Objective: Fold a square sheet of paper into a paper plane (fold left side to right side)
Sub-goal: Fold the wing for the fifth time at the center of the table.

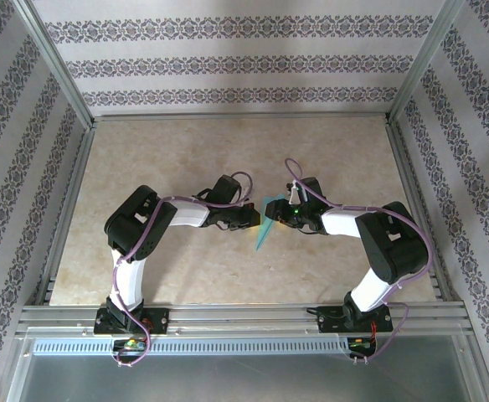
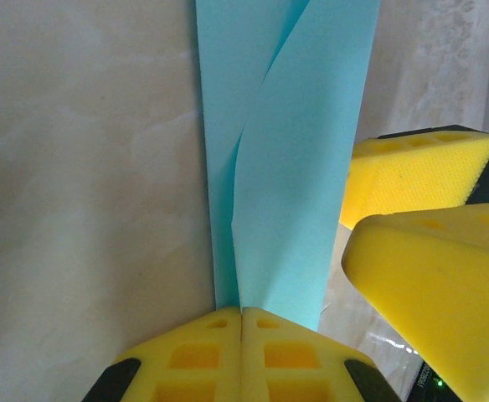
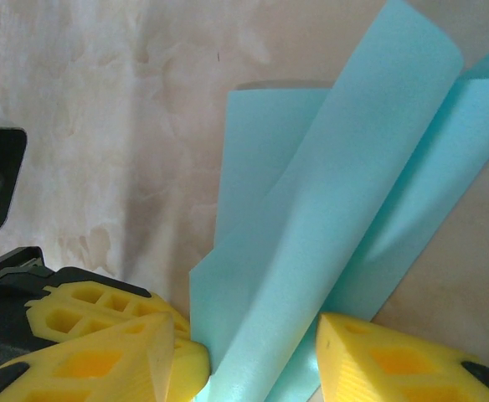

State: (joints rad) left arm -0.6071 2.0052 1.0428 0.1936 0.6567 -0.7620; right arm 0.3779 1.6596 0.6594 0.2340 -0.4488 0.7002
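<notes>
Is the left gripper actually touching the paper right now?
Touching. The left wrist view shows the left gripper closed, with the paper pinched in the seam between its yellow fingers.

Cyan paper plane [image 2: 286, 167]; beige marbled table [image 2: 85, 167]

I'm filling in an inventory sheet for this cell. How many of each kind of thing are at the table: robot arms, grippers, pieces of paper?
Robot arms: 2 (left arm, right arm)
Grippers: 2 (left gripper, right gripper)
Pieces of paper: 1 (cyan paper, partly folded)
Total: 5
</notes>
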